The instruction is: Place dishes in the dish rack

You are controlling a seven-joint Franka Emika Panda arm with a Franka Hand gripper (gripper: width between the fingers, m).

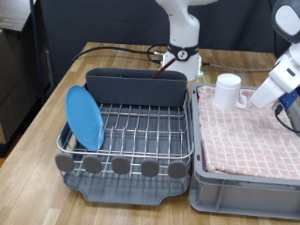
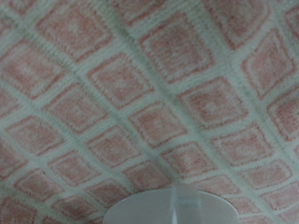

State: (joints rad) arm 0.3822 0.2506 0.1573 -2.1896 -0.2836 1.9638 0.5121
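**Plate racked, mug by the open hand over the crate**

The pincer (image 1: 246,97) sits at the exterior view's right, above the grey crate (image 1: 246,187), with the arm's white body slanting in from the upper right. It is open beside the handle of the white mug (image 1: 228,91), which stands upside down just beside the fingers; the fingertips themselves are too small to make out clearly. The wrist view shows only the pink checked cloth (image 2: 140,103) filling the picture and a pale curved rim, most likely the mug (image 2: 177,207), at one edge; no fingers show there. The mug rests on the cloth.

Beyond the crate, to the exterior view's left, the dish rack (image 1: 141,127) stands on the wooden bench (image 1: 37,178), its grey knobs along the near edge and the dark caddy (image 1: 136,86) at the back. The light-blue plate (image 1: 83,117) stands on edge in the rack's left end, leaning slightly, so that dish looks done. The rest of the wire bed is bare.

By my reading the work is roughly two thirds through: the plate is placed, the mug is not yet in the rack, and what is likely the wooden spoon sticks up out of the dark caddy.
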